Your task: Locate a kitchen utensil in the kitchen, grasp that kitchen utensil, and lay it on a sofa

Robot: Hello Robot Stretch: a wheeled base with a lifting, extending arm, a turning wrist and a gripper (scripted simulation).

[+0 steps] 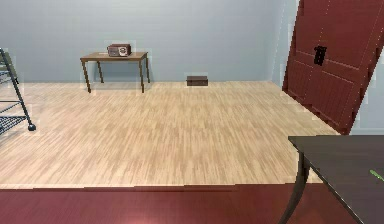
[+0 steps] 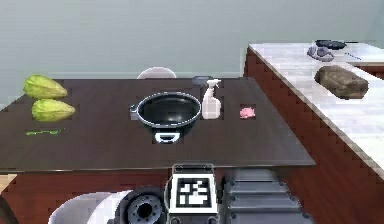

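- Gripper: I see its dark body at the arm side view's bottom edge, left of a white marker. I can't make out its far end, so I cannot tell how the jaws stand or whether it holds anything.
- Table: dark top, just beyond the gripper. Its corner also shows at the forward view's lower right.
- Pot: black and round, near the middle of the table, resting on the top.
- Green sliver: thin, lying flat near the table's left end. It is too small for me to tell whether it is the utensil.
- Two green-yellow fruits: one behind the other at the table's left end, just behind the sliver.
- Spray bottle: pale, upright, just right of the pot.
- Pink lump: on the table, right of the bottle.
- Chair back: pale, rising behind the table's far edge.
- Counter: light top, right of the table. It carries a brown loaf and, farther back, a dark pan.
- Side table: wooden, against the far wall in the forward view, with a small box on top.
- Low dark box: on the floor by that wall.
- Door: dark red, at the forward view's right.
- Wire rack: black, at the forward view's left edge.
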